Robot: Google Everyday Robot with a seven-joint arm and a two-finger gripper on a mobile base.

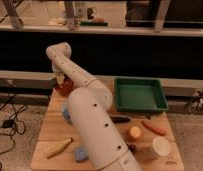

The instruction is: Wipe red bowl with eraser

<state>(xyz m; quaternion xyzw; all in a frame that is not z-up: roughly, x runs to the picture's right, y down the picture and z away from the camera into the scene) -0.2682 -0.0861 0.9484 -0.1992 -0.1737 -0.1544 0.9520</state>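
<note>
The red bowl [65, 87] sits at the back left corner of the wooden table [50, 125]; it is partly covered by my arm. My white arm reaches from the bottom centre up and back to the left. Its wrist bends down so that the gripper [60, 80] hangs right at the bowl's left rim. A small pale tan piece [57, 80], which may be the eraser, shows at the gripper's tip against the bowl. I cannot tell whether the gripper holds it.
A green tray [140, 94] stands at the back right. A pale-yellow banana-like piece [60, 147] and a blue sponge [81, 153] lie front left. An orange fruit [134, 132], a carrot-like stick [154, 128], a white cup [161, 146] and a dark pen [120, 119] lie on the right.
</note>
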